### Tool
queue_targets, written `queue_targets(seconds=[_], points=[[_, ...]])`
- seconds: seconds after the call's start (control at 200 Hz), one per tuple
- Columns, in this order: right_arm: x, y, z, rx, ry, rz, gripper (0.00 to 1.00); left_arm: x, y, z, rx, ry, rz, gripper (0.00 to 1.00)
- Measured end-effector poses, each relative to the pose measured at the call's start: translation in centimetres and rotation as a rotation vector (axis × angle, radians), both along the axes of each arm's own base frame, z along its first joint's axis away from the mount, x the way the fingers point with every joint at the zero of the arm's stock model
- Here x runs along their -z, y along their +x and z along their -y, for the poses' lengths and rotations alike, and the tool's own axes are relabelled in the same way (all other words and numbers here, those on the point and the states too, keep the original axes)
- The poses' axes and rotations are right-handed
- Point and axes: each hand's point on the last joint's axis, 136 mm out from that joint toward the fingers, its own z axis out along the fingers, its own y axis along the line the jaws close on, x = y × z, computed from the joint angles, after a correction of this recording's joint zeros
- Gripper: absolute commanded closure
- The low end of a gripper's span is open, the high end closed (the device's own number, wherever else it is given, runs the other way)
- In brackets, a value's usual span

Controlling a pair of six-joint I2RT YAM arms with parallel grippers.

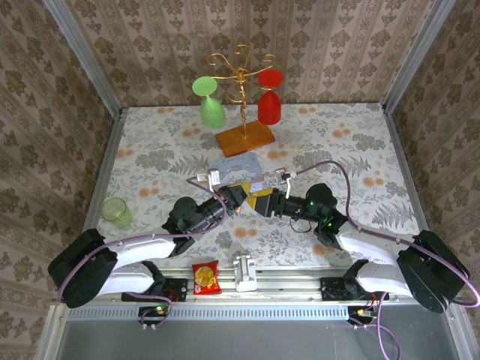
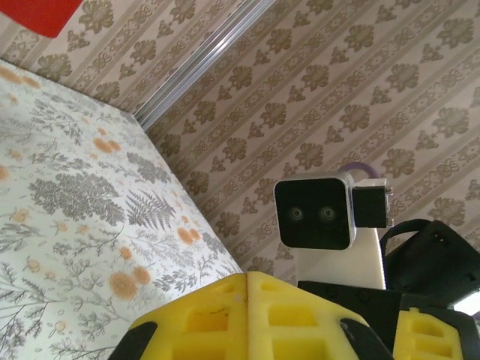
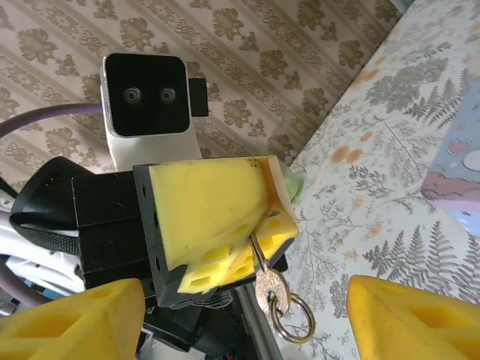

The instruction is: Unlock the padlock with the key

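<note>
Key [image 3: 264,279] pinched in left end effector [image 3: 255,241], ring [image 3: 291,324] dangling.
I see right end effector [image 1: 260,202] spread, facing it above the tabletop [image 1: 150,150], seemingly for a regrip; from above, contact is unclear.

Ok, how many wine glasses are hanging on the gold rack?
2. A green glass hangs on the left of the rack, a red glass on the right. None seems hidden.

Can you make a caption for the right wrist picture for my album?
The left gripper pinches a small key, with its ring dangling below.
</note>
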Motion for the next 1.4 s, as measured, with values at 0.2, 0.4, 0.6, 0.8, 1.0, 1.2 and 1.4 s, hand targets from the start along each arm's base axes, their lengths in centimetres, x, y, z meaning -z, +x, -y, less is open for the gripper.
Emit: queue_targets(seconds=[0.2, 0.4, 0.6, 0.8, 1.0, 1.2, 1.4], points=[[-1.7, -0.3, -0.1, -0.024, 0.075, 0.021, 0.66, -1.0, -0.3, -0.5, -0.005, -0.038, 0.029, 1.0], [-1.8, -0.2, -0.1, -0.029, 0.098, 0.013, 0.69, -1.5, -0.4, -0.6, -0.011, -0.053, 0.038, 1.0], [-1.7, 0.0, -0.3, -0.031, 0.113, 0.005, 0.76, -1.5, -0.5, -0.7, -0.016, -0.058, 0.04, 1.0], [-1.7, 0.2, -0.4, -0.035, 0.134, -0.002, 0.85, -1.9, -0.6, -0.8, -0.017, -0.073, 0.05, 1.0], [-1.8, 0.2, -0.3, -0.033, 0.143, -0.005, 0.99, -2.1, -0.7, -1.0, -0.018, -0.09, 0.057, 1.0], [-1.2, 0.2, -0.2, -0.025, 0.136, -0.012, 1.0, -1.2, -0.6, -0.9, -0.017, -0.073, 0.044, 0.14], [-0.2, 0.1, 0.3, 0.004, 0.08, -0.024, 1.0, 2.0, 1.1, -3.2, -0.122, 0.019, -0.04, 0.0]])
